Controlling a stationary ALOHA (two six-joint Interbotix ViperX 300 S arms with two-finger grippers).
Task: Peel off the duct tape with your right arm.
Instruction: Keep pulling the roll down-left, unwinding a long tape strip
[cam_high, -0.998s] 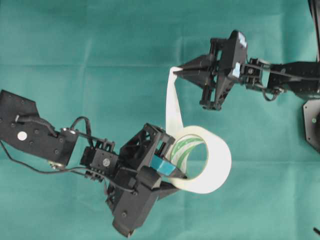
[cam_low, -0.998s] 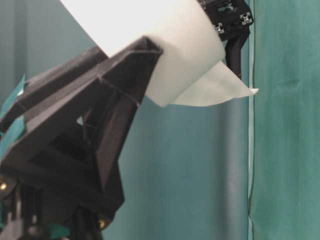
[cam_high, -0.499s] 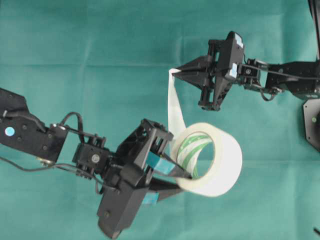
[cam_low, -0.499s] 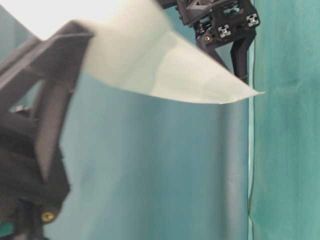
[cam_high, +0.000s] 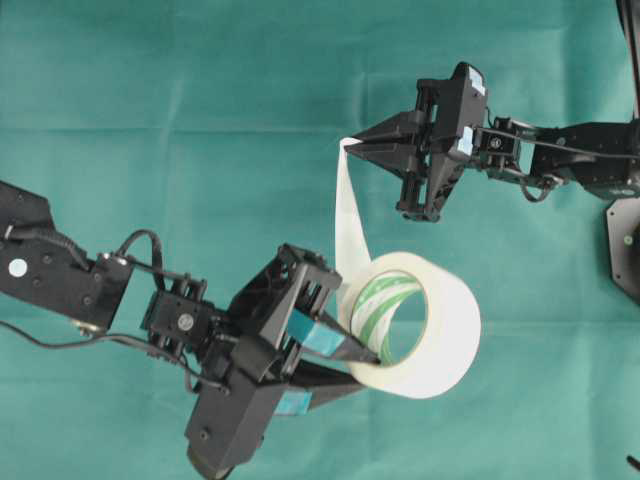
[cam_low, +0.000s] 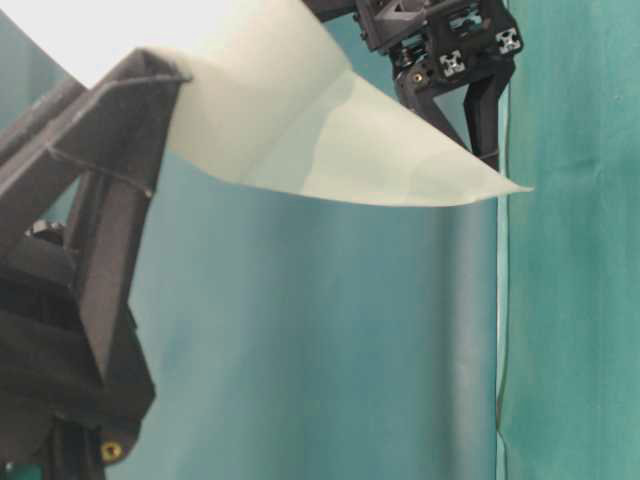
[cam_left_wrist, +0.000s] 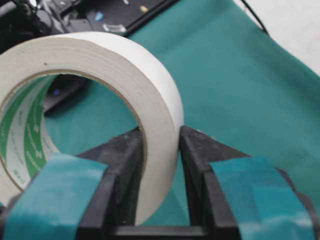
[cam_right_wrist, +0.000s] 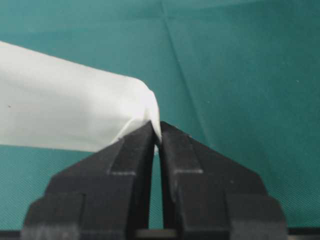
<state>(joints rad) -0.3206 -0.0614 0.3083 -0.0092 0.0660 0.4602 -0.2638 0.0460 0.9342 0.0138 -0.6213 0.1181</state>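
Observation:
The white duct tape roll (cam_high: 440, 325) with a green-streaked core is held off the cloth. My left gripper (cam_high: 352, 358) is shut on the roll's wall, one finger inside the core and one outside; the left wrist view shows the wall (cam_left_wrist: 160, 125) pinched between the jaws. A peeled strip (cam_high: 348, 215) runs from the roll up to my right gripper (cam_high: 350, 146), which is shut on the strip's end (cam_right_wrist: 152, 117). In the table-level view the strip (cam_low: 330, 130) stretches to a point by the right gripper's fingers (cam_low: 485, 105).
A teal cloth (cam_high: 150, 100) covers the table. A black arm base (cam_high: 625, 250) sits at the right edge. The left arm's cables (cam_high: 140, 245) loop near its wrist.
The roll has swung right and tilted as the left gripper turned and moved a little higher. The right gripper has stayed in place, holding the strip's end. The peeled strip is a bit longer.

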